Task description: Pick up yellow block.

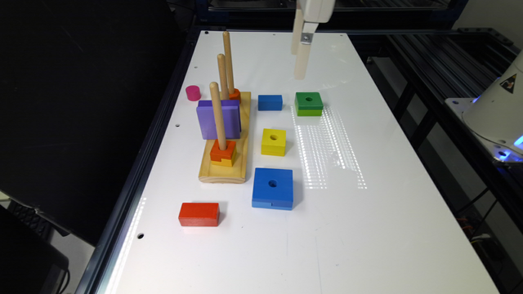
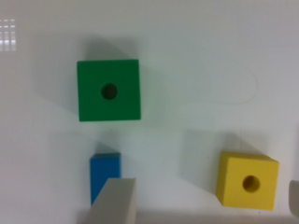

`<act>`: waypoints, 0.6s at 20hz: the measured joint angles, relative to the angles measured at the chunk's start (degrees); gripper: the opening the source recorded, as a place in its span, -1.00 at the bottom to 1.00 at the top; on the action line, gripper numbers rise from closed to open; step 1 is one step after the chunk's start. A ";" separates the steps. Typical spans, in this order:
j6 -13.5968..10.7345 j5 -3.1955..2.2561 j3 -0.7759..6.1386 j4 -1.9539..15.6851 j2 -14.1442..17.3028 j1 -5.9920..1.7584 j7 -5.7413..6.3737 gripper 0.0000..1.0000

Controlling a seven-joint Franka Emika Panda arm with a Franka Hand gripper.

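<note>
Your gripper (image 1: 300, 65) hangs high over the far part of the white surface (image 1: 388, 204), holding nothing; in the wrist view one pale finger (image 2: 114, 200) sits at one edge and a sliver of the other at the opposite edge, w/ a wide gap between, so it's spread apart, prob. so it can drop over a block. Just below and nearest it lies the green block (image 1: 309, 103), w/ a small blue block (image 1: 269, 102) beside that. The yellow block (image 1: 273, 142) is a bit further out, flat on the surface w/ its hole up, free on all sides and apart from its neighbours, so you've room to straddle it. Past it: the big blue square block (image 1: 272, 188), then a red block (image 1: 199, 214). Off to the side is the wooden peg base (image 1: 222, 171). Count: 3 pegs, 2 blue blocks, 1 each of green, yellow, red on the white surface, a few orange and yellow pieces on the pegs, 1 purple square (image 1: 218, 119) on a peg, 1 pink cylinder (image 1: 193, 92).
</note>
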 joint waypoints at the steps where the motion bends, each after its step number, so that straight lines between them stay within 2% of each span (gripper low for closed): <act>1: -0.02 -0.43 0.29 0.91 0.93 -0.12 0.57 1.00; 5: -0.15 -1.78 1.36 3.33 3.40 -0.16 2.50 1.00; 7: -0.24 -2.26 2.00 3.97 4.08 -0.10 3.41 1.00; 8: -0.27 -2.34 2.38 4.12 4.23 -0.02 4.02 1.00; 9: -0.29 -2.35 2.92 4.29 4.39 0.10 4.66 1.00; 12: -0.37 -2.89 5.06 4.60 4.59 0.26 7.24 1.00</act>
